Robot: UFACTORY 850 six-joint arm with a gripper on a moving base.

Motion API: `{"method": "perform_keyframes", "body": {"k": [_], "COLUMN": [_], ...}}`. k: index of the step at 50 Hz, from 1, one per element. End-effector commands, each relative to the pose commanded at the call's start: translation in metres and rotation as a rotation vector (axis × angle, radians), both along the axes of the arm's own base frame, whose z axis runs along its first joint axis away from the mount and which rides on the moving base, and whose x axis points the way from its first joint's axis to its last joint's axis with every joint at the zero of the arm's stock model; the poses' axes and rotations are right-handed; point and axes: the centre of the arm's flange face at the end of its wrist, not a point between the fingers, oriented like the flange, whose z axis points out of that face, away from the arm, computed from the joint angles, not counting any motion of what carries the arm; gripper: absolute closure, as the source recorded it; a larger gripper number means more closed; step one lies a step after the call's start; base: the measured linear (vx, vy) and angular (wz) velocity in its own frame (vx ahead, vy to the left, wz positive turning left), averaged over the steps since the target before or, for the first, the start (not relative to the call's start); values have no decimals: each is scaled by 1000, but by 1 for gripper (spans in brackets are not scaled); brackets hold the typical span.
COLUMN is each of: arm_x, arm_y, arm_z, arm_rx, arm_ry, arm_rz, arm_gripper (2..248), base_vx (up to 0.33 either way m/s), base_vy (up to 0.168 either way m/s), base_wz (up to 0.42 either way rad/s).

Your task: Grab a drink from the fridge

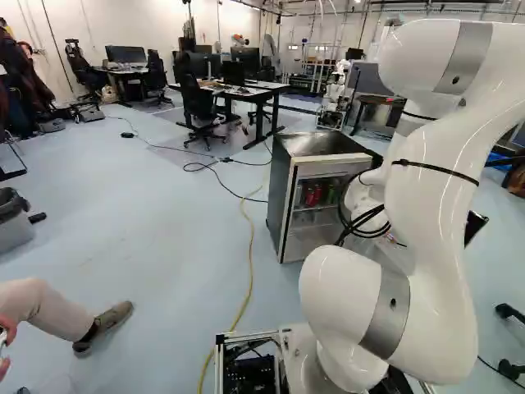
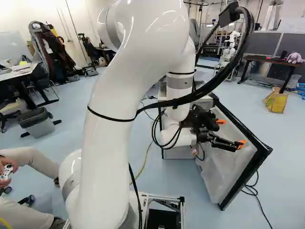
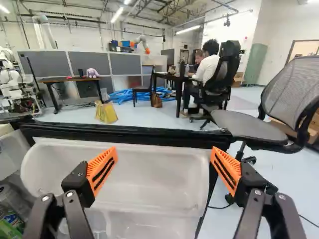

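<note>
Gripper (image 3: 164,152) stands wide by the fridge door (image 2: 220,169); red cans (image 1: 310,196) are probably firm, slick: clasp one mid-body.

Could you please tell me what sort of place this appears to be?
Most likely a robotics lab or research workspace: another robot stands towards the back, desks hold computer screens, and a yellow cable runs across the open floor near the small fridge.

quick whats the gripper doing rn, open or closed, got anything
Gripper: open, fingers wide apart, holding nothing, at the inner side of the open fridge door.
</note>
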Motion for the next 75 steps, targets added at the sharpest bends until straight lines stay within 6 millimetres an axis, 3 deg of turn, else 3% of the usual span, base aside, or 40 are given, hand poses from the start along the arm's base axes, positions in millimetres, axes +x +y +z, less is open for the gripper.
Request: {"method": "perform_keyframes", "body": {"k": [75], "arm_x": [29], "arm_y": [-51], "arm_z": [-13], "arm_rx": [-2], "arm_ry": [-34], "arm_rz": [-42], "arm_gripper": [3], "base_vx": [0], "base_vy": [0], "base_wz": [0]}}
